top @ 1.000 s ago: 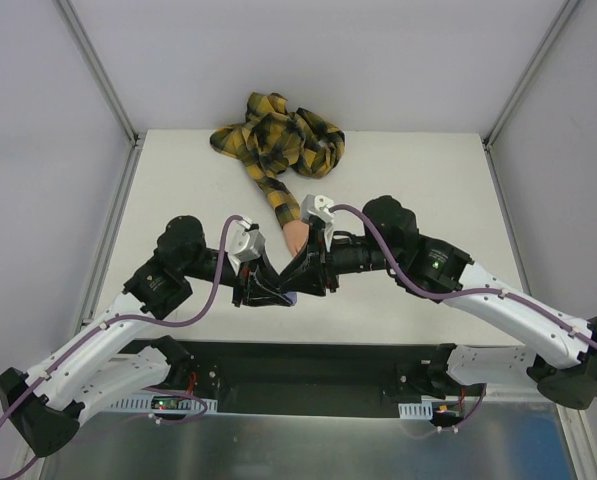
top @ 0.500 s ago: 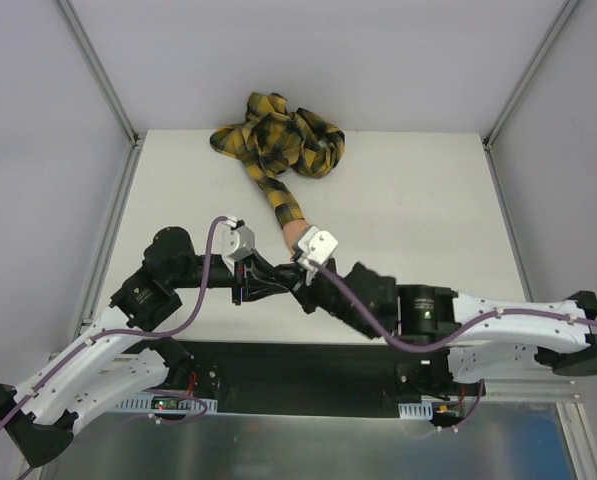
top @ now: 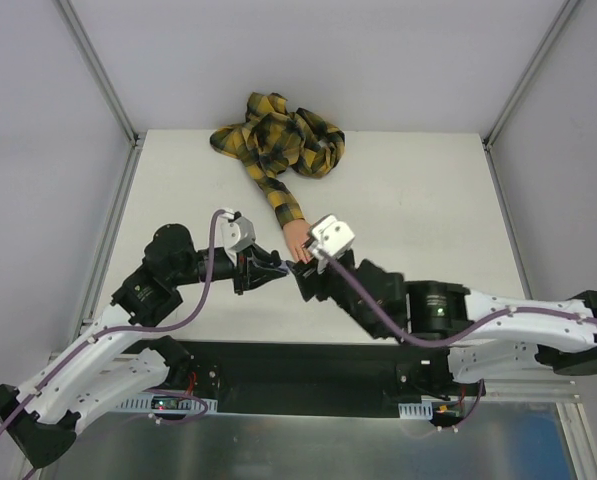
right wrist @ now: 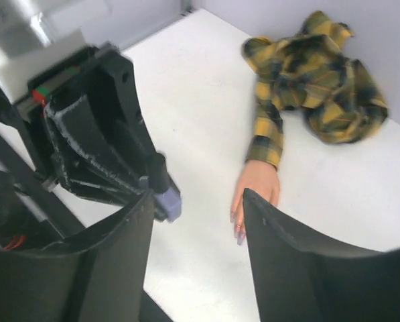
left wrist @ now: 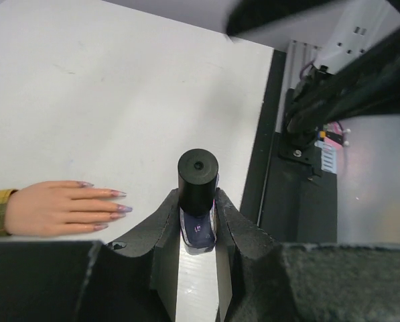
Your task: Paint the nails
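White table (left wrist: 119, 80), long glossy pinkish-purple nails (left wrist: 123, 208)

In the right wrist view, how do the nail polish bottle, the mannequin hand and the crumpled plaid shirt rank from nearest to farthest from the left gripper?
1. Nail polish bottle: clamped in the left gripper, left of centre.
2. Mannequin hand: lying just to the right of the bottle, apart from it.
3. Crumpled plaid shirt: heaped well beyond the hand, upper right.
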`<state>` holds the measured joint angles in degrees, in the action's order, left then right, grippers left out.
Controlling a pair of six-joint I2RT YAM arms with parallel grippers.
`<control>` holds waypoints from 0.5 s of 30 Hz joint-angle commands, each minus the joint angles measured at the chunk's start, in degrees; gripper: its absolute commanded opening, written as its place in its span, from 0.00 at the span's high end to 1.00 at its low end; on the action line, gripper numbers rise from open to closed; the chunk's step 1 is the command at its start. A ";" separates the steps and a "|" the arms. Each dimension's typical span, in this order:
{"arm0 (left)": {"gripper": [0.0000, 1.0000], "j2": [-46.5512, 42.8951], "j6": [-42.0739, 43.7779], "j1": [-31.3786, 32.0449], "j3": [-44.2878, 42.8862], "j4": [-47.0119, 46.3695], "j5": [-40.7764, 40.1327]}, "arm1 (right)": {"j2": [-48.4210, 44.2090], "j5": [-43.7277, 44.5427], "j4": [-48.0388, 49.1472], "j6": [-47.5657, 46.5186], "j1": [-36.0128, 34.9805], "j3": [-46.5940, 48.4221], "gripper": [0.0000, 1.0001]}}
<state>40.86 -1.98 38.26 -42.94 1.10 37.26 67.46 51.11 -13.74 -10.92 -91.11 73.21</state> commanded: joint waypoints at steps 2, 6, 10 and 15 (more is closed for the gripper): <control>1.00 1.85 0.92 0.06 -2.06 -3.21 14.49 | -9.09 -35.59 -3.40 -2.09 12.75 -1.22 0.36; 1.00 4.31 -0.48 0.15 -2.94 -3.56 25.21 | -7.80 -62.31 -3.13 -0.68 23.24 -0.44 0.31; 1.00 5.98 -2.94 0.15 -3.29 -5.23 31.64 | -4.54 -82.87 -2.00 -0.69 28.61 0.09 0.31; 1.00 6.07 -3.47 0.24 -3.12 -6.20 33.50 | -1.81 -93.91 1.08 0.11 31.43 -1.05 0.36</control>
<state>47.48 -4.27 38.26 -43.68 -0.84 64.01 64.90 -24.32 -16.10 -11.60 -61.04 72.29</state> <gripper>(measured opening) 0.203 0.661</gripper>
